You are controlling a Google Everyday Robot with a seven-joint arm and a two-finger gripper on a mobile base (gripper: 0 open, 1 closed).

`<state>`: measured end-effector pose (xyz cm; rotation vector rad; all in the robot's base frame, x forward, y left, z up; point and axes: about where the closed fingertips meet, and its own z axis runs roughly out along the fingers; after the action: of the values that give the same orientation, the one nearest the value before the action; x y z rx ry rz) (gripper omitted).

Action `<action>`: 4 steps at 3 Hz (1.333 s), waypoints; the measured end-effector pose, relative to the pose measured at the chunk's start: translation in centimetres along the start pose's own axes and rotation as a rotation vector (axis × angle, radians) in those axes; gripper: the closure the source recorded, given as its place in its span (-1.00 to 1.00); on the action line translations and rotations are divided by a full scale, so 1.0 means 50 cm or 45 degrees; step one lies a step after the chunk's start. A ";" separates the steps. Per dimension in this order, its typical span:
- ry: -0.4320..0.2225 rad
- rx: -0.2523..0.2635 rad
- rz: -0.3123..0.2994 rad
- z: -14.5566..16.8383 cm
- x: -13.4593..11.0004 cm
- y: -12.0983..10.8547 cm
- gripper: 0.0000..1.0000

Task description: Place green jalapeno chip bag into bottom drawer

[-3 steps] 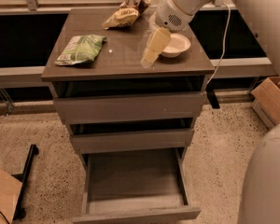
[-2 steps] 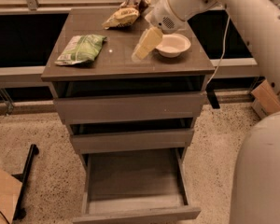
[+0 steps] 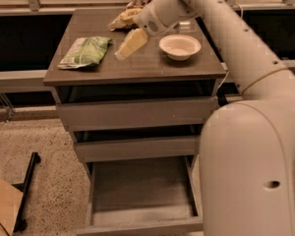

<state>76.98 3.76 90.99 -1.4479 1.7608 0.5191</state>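
**Progress.** The green jalapeno chip bag (image 3: 84, 52) lies flat on the table (image 3: 152, 67), well to the left of the white bowl (image 3: 180, 46), and nothing is touching it. The bottom drawer (image 3: 140, 188) stands pulled out far below the bowl, its floor bare. In my judgement the opening is done. The grasp, the carry down and the release are all still to do.

**End effector.** The end effector (image 3: 124, 50) hangs over the table left of the bowl, between the bowl and the bag, angled down towards the bag. It carries nothing. Whether it is spread or pressed together I cannot tell.

**Change since the earlier frame.** The end effector then sat just beside the bowl's left rim. It has since drawn away from the bowl towards the bag. The bag, bowl and drawer are unmoved.
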 end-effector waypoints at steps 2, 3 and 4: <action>-0.096 -0.143 -0.031 0.164 -0.075 -0.006 -1.00; -0.109 -0.207 -0.035 0.216 -0.091 0.011 -1.00; -0.115 -0.268 -0.012 0.270 -0.099 0.031 -1.00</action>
<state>79.89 17.14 86.30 -1.5496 1.6665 0.7723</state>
